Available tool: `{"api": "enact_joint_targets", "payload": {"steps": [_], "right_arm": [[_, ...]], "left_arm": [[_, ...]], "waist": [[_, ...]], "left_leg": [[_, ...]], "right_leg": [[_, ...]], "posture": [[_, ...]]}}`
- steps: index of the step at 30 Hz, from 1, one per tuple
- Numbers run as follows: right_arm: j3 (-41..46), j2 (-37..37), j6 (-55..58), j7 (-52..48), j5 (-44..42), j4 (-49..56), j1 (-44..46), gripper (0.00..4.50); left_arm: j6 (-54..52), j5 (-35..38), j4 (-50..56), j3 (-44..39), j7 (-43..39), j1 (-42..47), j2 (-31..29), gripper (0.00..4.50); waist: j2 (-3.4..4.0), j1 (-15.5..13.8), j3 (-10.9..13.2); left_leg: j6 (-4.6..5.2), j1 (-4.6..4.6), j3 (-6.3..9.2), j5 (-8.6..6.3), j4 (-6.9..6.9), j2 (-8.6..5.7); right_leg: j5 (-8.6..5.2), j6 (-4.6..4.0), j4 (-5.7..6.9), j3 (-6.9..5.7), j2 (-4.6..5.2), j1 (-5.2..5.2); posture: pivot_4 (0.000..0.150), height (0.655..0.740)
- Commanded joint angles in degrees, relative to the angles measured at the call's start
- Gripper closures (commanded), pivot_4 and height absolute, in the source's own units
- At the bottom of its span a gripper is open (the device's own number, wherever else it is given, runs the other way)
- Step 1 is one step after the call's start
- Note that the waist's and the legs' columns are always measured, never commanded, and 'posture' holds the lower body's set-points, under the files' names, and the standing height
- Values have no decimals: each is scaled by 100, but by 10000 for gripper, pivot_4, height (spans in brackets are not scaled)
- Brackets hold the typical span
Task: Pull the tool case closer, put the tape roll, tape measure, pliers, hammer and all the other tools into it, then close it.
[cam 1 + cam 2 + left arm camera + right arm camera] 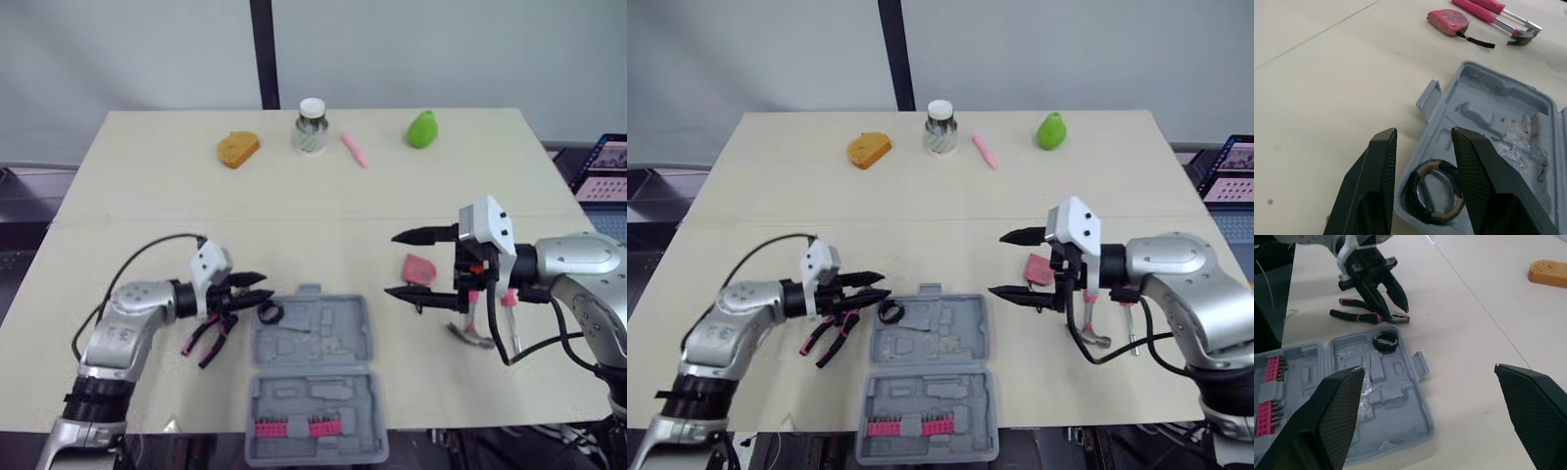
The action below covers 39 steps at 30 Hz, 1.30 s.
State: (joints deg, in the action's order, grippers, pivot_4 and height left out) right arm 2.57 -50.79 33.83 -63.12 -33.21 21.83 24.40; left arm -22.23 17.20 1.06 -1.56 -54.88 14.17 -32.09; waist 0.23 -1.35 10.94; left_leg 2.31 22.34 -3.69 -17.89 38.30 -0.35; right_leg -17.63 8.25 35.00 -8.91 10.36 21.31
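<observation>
The grey tool case [333, 343] lies open near the table's front edge, with a pink bit rack [292, 427] in its near half. The black tape roll [270, 313] sits in the far half's left corner. My left gripper [266, 285] hovers open just above and left of the roll, which shows between its fingers [1378, 186] in the left wrist view. Pink-handled pliers [208, 341] lie on the table left of the case. My right gripper [390, 264] is wide open and empty, right of the case. The pink tape measure [421, 266] and the hammer [472, 336] lie beneath it.
Along the far edge stand an orange bread-shaped piece [238, 149], a white-capped jar [312, 127], a pink marker [355, 149] and a green pear [422, 129]. A laptop [602, 166] sits off the table's right side.
</observation>
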Motion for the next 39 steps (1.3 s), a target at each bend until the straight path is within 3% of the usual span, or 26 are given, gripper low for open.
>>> {"api": "enact_joint_targets", "payload": {"steps": [1,7,10,39], "right_arm": [[95,-58,-102,-126,-48,-37,170,0],[46,-64,-91,-210,-25,-115,291,0],[28,-65,-89,-241,-13,-125,300,0],[22,-82,46,-268,-45,-50,341,0]], "left_arm": [[370,102,33,-138,84,-134,103,26208],[578,72,-5,-67,202,-296,235,26208],[617,6,10,24,251,-376,244,34672],[1560,-506,-657,481,398,-354,482,34672]], "waist": [[0,0,0],[-3,-6,-2],[-3,-2,-2],[-4,-3,-2]], "left_leg": [[0,0,0,0,0,0],[1,0,3,-1,4,-4],[1,-1,3,-1,2,-1],[1,-1,2,-1,3,-2]], "right_leg": [[0,0,-1,0,0,0],[1,-1,-3,0,4,-5],[1,-1,-3,-1,2,-5],[1,-1,-4,-1,3,-5]], "posture": [[1500,7400],[1500,7400],[1500,7400],[1500,7400]]}}
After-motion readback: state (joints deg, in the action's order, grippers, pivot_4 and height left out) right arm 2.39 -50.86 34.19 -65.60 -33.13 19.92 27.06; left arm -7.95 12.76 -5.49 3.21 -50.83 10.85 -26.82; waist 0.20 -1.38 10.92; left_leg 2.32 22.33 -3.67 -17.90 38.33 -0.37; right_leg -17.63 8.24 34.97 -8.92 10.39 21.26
